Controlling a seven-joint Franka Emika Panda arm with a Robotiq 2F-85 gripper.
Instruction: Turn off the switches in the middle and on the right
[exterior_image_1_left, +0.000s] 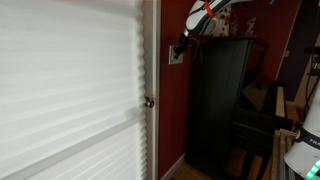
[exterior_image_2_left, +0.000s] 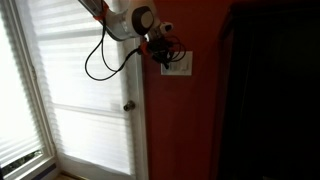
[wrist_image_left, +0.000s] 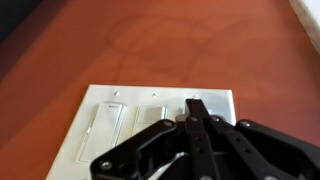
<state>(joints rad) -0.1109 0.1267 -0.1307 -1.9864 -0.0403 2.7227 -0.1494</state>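
A light grey-white wall plate (wrist_image_left: 110, 96) sits on the red wall, and it shows in both exterior views (exterior_image_1_left: 176, 57) (exterior_image_2_left: 182, 66). In the wrist view it holds pale rocker switches side by side: the left one (wrist_image_left: 103, 128) and the middle one (wrist_image_left: 152, 128) show, the right one is hidden behind my fingers. My gripper (wrist_image_left: 195, 106) is shut, its black fingertips pressed together against the plate's right part. In the exterior views the gripper (exterior_image_1_left: 181, 48) (exterior_image_2_left: 163, 52) is over the plate's switches.
A white door with blinds (exterior_image_1_left: 70, 90) and a round metal doorknob (exterior_image_1_left: 149, 101) (exterior_image_2_left: 129, 106) stands beside the plate. A dark upright piano stands close on the plate's other side. A black cable (exterior_image_2_left: 100, 60) hangs from the arm.
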